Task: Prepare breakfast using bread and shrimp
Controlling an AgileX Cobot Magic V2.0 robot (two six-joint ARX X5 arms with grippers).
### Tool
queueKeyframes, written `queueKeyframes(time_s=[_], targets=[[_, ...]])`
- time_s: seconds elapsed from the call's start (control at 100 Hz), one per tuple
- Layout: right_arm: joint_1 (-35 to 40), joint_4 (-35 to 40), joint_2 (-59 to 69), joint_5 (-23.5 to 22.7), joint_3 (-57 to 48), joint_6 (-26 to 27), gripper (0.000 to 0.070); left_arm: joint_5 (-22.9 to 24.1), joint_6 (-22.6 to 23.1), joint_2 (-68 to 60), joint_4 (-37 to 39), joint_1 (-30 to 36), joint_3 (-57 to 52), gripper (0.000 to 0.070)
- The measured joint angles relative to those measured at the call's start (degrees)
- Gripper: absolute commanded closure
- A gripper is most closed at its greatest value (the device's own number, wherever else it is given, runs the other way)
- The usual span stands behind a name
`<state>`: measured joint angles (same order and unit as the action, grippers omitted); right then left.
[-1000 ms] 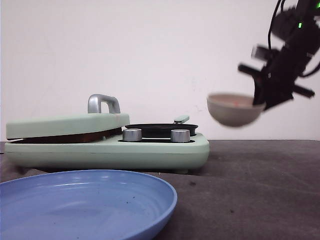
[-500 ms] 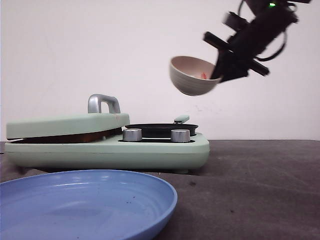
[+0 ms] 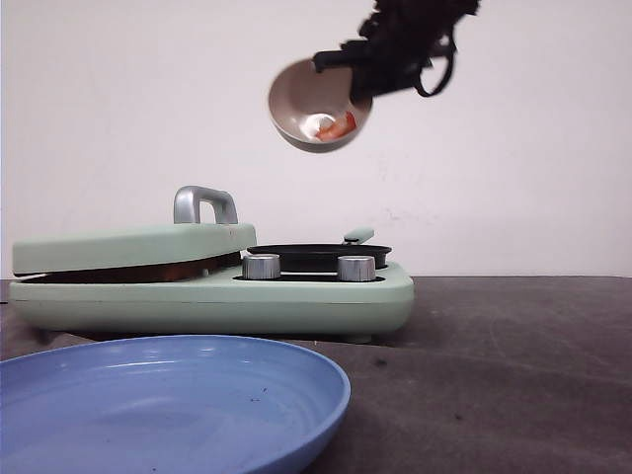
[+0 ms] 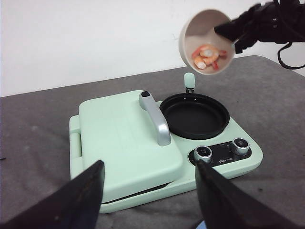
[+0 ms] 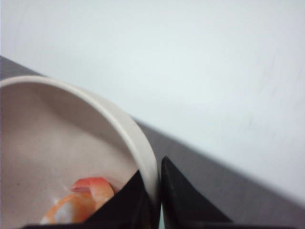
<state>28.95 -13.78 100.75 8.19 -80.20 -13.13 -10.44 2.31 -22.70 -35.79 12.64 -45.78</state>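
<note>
Under the shut pale-green lid (image 4: 127, 143) any bread is hidden; the right gripper (image 5: 159, 191) pinches the tilted beige bowl's (image 3: 306, 104) rim, orange-pink shrimp (image 4: 207, 55) inside; the left gripper's (image 4: 148, 195) fingers are spread, empty.

A staged robot test bench rather than a home kitchen: a mint-green countertop breakfast maker (image 4: 157, 143) with a small black frying pan (image 4: 194, 116) sits alone on a dark grey mat-covered table (image 3: 513, 355) against a bare white wall (image 3: 148, 99). A black cabled robot arm (image 3: 410, 35) and a plain blue plate (image 3: 158, 405) complete the sparse, lab-like setup.
</note>
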Motion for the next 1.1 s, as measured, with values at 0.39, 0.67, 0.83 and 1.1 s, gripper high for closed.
queueKeyframes(time_s=[0.39,0.67,0.83,1.1], targets=[[1.53,-5.29,0.09,8.57,0.0,-22.08,0.07,0.0,1.2,0.0,0.0,0.0,0.0,0.0403],[2.36,-13.18,2.84,9.68,0.0,-32.39,0.07,0.02,1.73,0.0,0.02,0.0,0.0,0.0404],[2.47,-17.07,5.03,11.1,0.0,-36.7,0.07,0.02,2.36,0.0,0.02,0.0,0.0,0.0403],[2.67,-20.94,5.81,12.68,0.0,-39.28,0.07,0.02,2.84,0.0,0.02,0.0,0.0,0.0403]])
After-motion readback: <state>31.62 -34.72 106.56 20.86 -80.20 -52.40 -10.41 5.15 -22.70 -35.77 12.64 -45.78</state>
